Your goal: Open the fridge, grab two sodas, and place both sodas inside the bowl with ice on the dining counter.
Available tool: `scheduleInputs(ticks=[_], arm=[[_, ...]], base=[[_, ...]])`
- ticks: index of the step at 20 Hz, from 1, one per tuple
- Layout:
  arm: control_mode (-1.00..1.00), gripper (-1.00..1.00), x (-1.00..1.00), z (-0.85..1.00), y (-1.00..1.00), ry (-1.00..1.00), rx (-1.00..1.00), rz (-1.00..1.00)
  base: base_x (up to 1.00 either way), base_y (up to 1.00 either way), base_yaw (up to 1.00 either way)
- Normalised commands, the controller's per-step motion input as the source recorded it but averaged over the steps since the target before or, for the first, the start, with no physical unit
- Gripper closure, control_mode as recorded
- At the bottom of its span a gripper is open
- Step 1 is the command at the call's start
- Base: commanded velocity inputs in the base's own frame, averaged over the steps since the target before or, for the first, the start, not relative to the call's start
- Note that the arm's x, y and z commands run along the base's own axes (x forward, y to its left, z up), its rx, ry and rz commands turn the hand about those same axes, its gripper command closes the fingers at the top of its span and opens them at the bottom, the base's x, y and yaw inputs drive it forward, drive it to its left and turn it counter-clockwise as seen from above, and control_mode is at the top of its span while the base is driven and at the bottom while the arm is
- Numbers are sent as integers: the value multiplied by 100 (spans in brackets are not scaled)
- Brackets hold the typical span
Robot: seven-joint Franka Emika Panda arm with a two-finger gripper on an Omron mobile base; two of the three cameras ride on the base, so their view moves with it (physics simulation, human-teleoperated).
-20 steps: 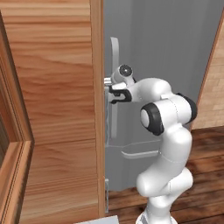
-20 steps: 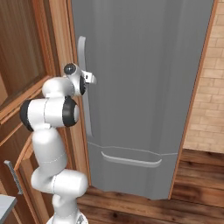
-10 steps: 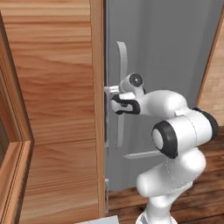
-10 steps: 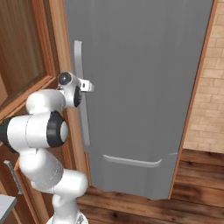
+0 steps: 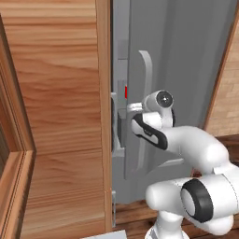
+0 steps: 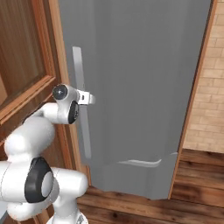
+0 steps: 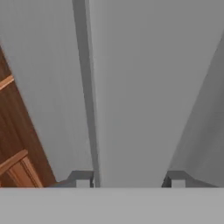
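Hand view: the gripper [image 7: 127,179] has its jaws spread, two dark tips apart with the door handle between them, facing the fridge [image 7: 140,87] door. The pale bar handle [image 7: 85,87] runs from 12 o'clock down between the fingertips.

Left base view: door ajar; gripper [image 5: 122,108] on the door's handle [image 5: 145,102]. A small red spot [image 5: 126,92] shows in the gap at 12 o'clock of the gripper; identity unclear.

Wood cabinet panels [image 5: 56,116] at 9 o'clock, brick wall [image 6: 205,109] at 3 o'clock, plank floor [image 6: 175,205] below.

Fridge interior mostly hidden.
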Motion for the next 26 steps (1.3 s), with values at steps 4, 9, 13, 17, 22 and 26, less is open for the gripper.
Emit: scheduleInputs(ticks=[4, 9, 13, 17, 22, 26], arm=[[-100, 100, -97, 48, -19, 1, 0, -1], [-100, -100, -83, 46, -3, 3, -2, -3], [-100, -100, -69, 46, 0, 7, -5, -5], [-100, -100, -27, 87, 0, 12, -6, -3], [-100, -100, 3, 68, -25, 26, -5, -1], [-100, -100, 3, 14, -57, 12, -2, 0]], base=[[0, 0, 0], [0, 0, 0], [0, 0, 0], [0, 0, 0], [0, 0, 0], [0, 0, 0]])
